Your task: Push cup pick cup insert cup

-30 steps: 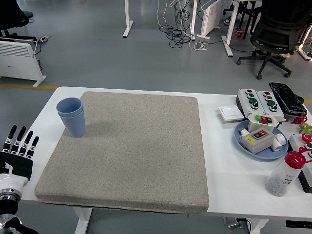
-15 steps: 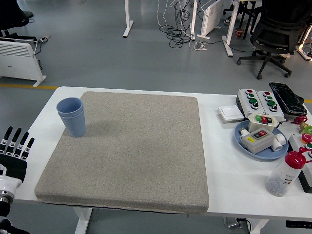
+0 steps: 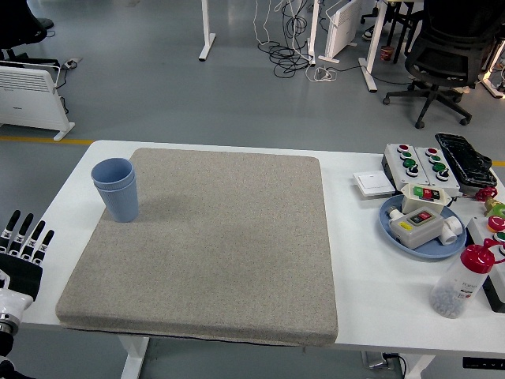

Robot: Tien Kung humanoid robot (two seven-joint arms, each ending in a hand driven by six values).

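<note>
Two blue cups (image 3: 116,189), nested, upright at approx 10 o'clock on the grey mat (image 3: 213,245) covering most of the white table (image 3: 363,260). Left hand (image 3: 22,251) at 8 o'clock off the table edge, fingers straight and apart, holding nothing. Blue tray (image 3: 392,223) w/ button boxes and a red-capped bottle (image 3: 463,281) at 3–4 o'clock; grey floor and office chair (image 3: 454,55) beyond.

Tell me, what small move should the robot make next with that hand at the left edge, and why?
Probably keep the left hand clear of the table. The blue cups already stand nested, one inside the other, upright on the grey mat's far left corner, so the insert step looks done. The hand's fingers are spread, hold nothing, and sit off the table's left edge.
</note>
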